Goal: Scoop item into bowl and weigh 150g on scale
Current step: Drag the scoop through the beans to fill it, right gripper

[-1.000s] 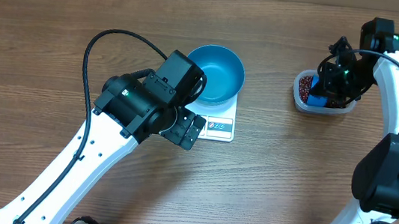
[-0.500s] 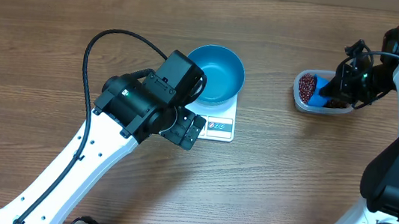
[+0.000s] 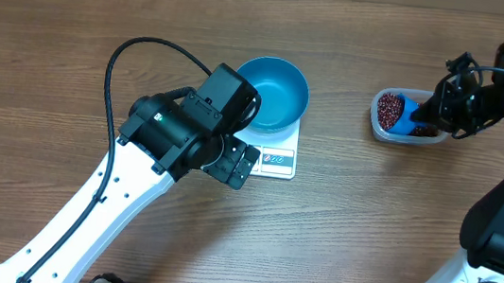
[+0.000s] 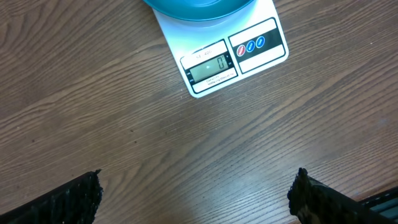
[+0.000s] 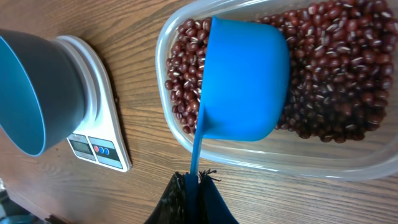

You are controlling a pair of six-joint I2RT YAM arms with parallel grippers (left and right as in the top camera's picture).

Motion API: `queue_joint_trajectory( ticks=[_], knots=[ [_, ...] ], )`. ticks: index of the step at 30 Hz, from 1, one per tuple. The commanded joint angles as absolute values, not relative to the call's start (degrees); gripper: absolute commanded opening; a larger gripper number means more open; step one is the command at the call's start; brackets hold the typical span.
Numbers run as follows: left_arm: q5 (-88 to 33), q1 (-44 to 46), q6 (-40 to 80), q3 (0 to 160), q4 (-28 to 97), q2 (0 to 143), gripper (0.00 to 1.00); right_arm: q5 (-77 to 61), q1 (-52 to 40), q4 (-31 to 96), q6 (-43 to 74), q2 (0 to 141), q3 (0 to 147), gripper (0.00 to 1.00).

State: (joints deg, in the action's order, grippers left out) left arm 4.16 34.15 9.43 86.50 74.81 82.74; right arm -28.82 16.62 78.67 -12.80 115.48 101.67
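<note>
Right fingers [image 5: 194,194] shifted rightward, scoop [image 5: 245,81] in beans [image 5: 333,74], bowl [image 3: 272,91] unmoved

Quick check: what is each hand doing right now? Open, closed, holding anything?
Left hand: open, holding nothing.
Right hand: closed on the handle of the blue scoop.

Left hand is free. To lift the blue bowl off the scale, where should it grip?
Probably pinch the bowl by its rim from above, on the side nearest the left hand, one finger inside: the wall is smooth and flared, the top open.
</note>
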Motion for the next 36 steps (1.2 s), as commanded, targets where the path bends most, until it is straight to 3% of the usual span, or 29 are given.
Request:
queue_joint_trajectory(
  ticks=[1, 36],
  knots=[
    [4.89, 34.48, 9.87, 86.41, 74.74, 83.05, 0.99, -34.79, 17.85, 78.43, -15.51, 115.44, 101.93, 0.04],
    [4.89, 34.48, 9.87, 86.41, 74.74, 83.05, 1.00, -46.68, 25.96, 79.83, -21.78, 115.55, 95.57, 0.04]
  ],
)
